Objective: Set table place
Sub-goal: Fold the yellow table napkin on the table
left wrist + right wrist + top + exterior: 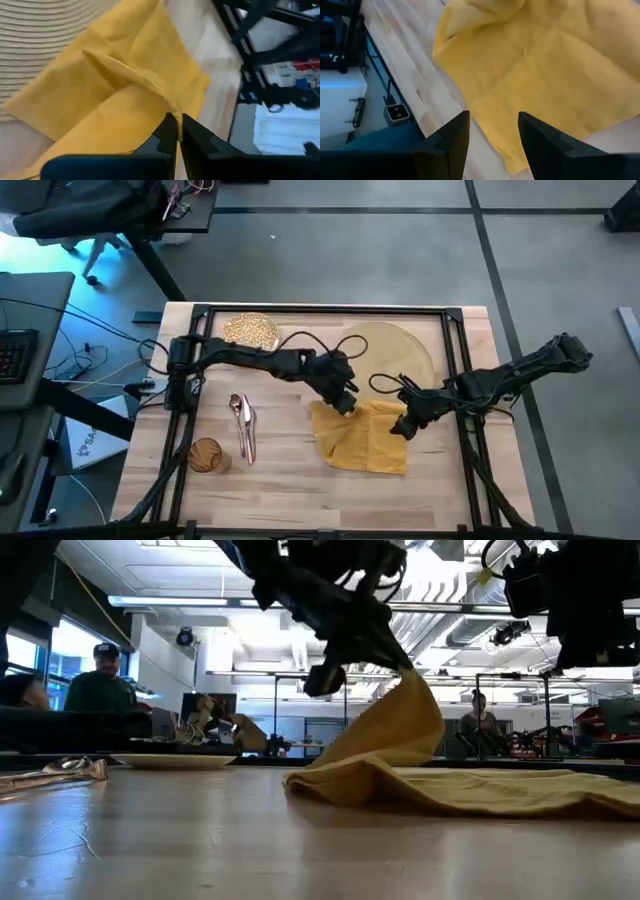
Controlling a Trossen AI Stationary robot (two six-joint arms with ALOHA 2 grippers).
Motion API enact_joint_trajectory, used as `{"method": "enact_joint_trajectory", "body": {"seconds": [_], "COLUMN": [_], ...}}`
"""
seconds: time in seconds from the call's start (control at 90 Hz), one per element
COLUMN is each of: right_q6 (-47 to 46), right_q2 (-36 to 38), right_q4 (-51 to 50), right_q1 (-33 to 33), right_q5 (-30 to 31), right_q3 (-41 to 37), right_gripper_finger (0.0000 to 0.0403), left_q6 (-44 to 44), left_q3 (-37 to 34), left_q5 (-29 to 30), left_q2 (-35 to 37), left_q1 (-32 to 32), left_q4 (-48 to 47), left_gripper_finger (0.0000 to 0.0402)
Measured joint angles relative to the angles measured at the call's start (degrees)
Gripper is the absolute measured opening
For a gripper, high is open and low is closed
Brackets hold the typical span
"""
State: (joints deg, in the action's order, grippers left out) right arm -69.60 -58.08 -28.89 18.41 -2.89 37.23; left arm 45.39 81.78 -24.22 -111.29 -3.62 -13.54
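The napkin (362,437) is lying near the middle of the table (300,480), at about 5 o'clock from the table's centre, with its far edge overlapping the straw mat (395,350), which is sitting at 1 o'clock. The left gripper (345,404) is pinching a ridge of the cloth with its fingers closed tight, and in the low view it is lifting that corner into a peak while the rest is trailing on the wood. The right gripper (405,426) is hovering over the napkin's 3 o'clock side with its fingers apart, gripping nothing.

The thin pinch is looking like the weak point: if the fold is sliding out, the cloth is likely dropping back in a heap. Dragging it could also be shifting the mat beneath its edge. The cutlery (243,423) and tumbler (206,453) at 8 o'clock and the gold plate (250,330) at 11 o'clock are sitting well apart from this.

No readable brand or writing is showing on the task's things.
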Motion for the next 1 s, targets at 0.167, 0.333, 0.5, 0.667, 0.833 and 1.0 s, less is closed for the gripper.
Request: {"method": "enact_joint_trajectory", "body": {"seconds": [0.167, 0.333, 0.5, 0.667, 0.833, 1.0], "right_q6": [0.01, 0.03, 2.03, 9.09, 16.99, 18.26], "right_q2": [-0.56, -3.25, -6.83, -8.33, -8.13, -6.27], "right_q4": [0.33, -1.37, -5.55, -4.49, 2.78, -0.14], "right_q1": [0.00, -0.03, -2.94, -8.13, -11.62, -12.39], "right_q5": [1.00, 1.47, 2.83, 0.46, -4.10, -5.43], "right_q3": [0.00, 0.00, 0.00, 0.00, 0.02, 3.91], "right_gripper_finger": [0.0154, 0.0154, 0.0154, 0.0154, 0.0154, 0.0154], "left_q6": [-1.48, -6.79, -9.73, -10.52, -5.61, 2.69], "left_q3": [0.02, 0.02, 0.02, 0.02, 0.02, 0.02], "left_q5": [-6.67, -9.95, -7.18, -5.08, -4.42, -3.92], "left_q2": [6.29, 14.50, 20.23, 21.65, 22.31, 25.00], "left_q1": [-0.11, 0.74, 3.42, 7.25, 9.56, 7.87], "left_q4": [-6.59, -23.51, -37.63, -41.07, -36.40, -21.14], "left_gripper_finger": [0.0000, 0.0000, 0.0000, 0.0000, 0.0000, 0.0000]}}
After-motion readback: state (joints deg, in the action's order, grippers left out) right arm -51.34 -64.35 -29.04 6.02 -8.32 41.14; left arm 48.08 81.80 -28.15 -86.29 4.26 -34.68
